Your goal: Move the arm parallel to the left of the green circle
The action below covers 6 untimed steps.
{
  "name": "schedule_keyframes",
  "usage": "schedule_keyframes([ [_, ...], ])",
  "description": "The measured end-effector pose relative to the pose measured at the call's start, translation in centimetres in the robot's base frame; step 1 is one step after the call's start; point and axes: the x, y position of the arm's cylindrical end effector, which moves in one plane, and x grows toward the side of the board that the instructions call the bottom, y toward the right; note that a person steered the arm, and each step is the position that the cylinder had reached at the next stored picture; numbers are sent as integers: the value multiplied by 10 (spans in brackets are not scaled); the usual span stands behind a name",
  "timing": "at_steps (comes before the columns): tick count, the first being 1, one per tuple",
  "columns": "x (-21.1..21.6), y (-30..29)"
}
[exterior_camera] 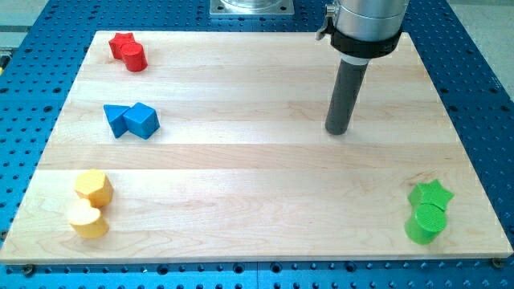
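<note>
In the camera view, the only one you have, your target, the green circle (pixel 423 225), sits near the view's bottom right corner of the counter (pixel 241 168), touching the green star (pixel 431 195) just above it. My tip (pixel 338 131) rests on bare wood in the upper right part of the board, well apart from every block and well above the green pair.

There is no claw on this arm, only the straight rod, so nothing here opens, closes or grips.

To do this step well, bring my tip toward the view's bottom until it is level with the green circle, staying to the view's left of it. The tip already stands left of the circle, so the travel is mostly downward with little sideways drift. Judge the level by the circle and not by the star, which sits higher. Stop with clear wood between tip and circle; a touch would likely shove it toward the nearby board edge.

The red blocks (pixel 128 51), the blue blocks (pixel 132 120) and the yellow blocks (pixel 90 204) lie along the view's left side, far off your path, so you can ignore them.
</note>
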Motion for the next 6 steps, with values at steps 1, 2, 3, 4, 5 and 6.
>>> schedule_keyframes([
  [1,0,0],
  [2,2,0],
  [3,2,0],
  [4,2,-3],
  [5,2,-3],
  [6,35,-4],
])
